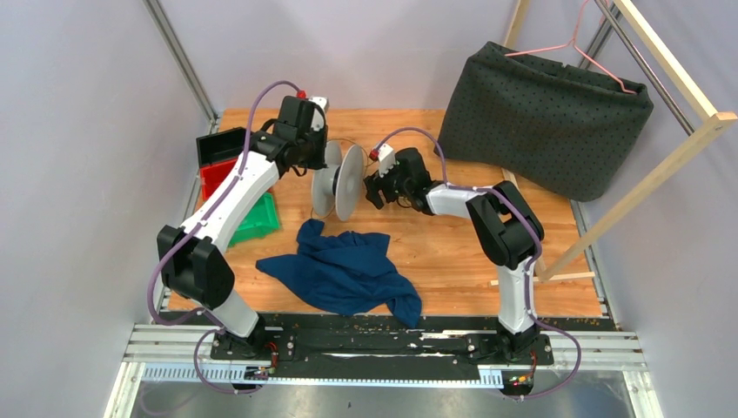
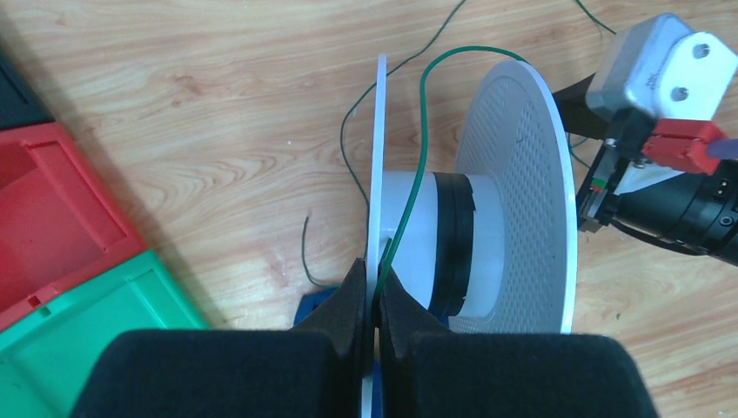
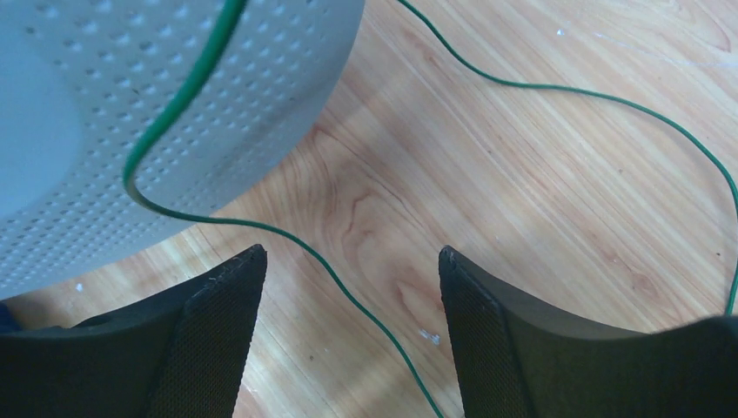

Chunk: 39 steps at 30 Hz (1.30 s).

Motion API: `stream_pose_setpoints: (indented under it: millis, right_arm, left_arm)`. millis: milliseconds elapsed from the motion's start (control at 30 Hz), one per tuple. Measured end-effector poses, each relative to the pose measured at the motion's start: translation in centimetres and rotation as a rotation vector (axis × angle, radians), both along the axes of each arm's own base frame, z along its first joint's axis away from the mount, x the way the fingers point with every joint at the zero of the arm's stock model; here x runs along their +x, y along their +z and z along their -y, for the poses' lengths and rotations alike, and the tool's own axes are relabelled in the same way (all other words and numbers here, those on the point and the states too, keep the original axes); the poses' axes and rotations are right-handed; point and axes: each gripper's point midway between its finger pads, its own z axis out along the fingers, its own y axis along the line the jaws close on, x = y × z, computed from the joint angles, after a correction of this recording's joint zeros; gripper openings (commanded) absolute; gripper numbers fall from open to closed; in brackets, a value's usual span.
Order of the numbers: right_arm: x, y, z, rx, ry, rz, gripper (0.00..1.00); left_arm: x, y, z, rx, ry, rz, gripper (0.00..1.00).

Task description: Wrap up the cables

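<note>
Between the jaws of the wide-open right claw (image 3: 352,326), the green wire (image 3: 335,280) runs lengthwise over the tabletop (image 3: 540,174), trailing from the spool (image 3: 87,131) ahead-left. The left claw (image 2: 376,300) is pinched on the spool's flange, perhaps trapping wire too. Right arm's nearer the slack.

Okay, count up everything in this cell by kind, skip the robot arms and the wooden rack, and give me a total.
White spool: 1
Green wire: 1, as far as the views show
Blue cloth: 1
Plastic bins: 3 (black, red, green)
Dotted dark fabric: 1
Pink hanger: 1
Total: 8
</note>
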Motion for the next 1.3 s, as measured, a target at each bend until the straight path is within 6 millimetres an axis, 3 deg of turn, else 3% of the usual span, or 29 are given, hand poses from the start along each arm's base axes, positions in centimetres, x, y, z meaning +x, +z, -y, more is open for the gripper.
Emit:
stream_pose_setpoints:
  millis: [167,433,567,767,933,1067,1167,1300]
  right_arm:
    - [0.0,0.8,-0.6,0.057,0.002,0.004,0.74]
    - [0.1,1.5,-1.2,0.097,0.003,0.013,0.7]
    - [0.8,1.4,-1.7,0.116,-0.002,0.014,0.54]
    - [1.0,0.7,-1.7,0.121,-0.022,-0.004,0.03]
    - [0.2,1.4,-0.9,0.12,-0.039,-0.001,0.01]
    - [-1.1,3.4,0.9,0.097,-0.076,0.01,0.01]
    - [-1.3,7.0,3.0,0.111,-0.135,0.051,0.01]
    - [0.5,11.1,6.8,0.176,-0.245,0.084,0.01]
  left_arm:
    - [0.1,0.0,-0.6,-0.012,0.027,-0.022,0.0]
    - [0.4,2.1,-0.8,-0.064,0.033,-0.013,0.0]
    - [0.2,2.4,-0.1,-0.1,0.017,-0.021,0.0]
    - [-0.3,2.5,0.3,-0.125,0.003,-0.041,0.0]
    - [-0.6,3.2,0.0,-0.129,0.007,-0.024,0.0]
    - [-0.6,3.5,-0.3,-0.117,0.005,-0.012,0.0]
    - [-0.6,3.3,-0.5,-0.095,-0.009,-0.007,0.0]
    - [-1.0,2.9,-0.8,-0.061,-0.036,-0.005,0.0]
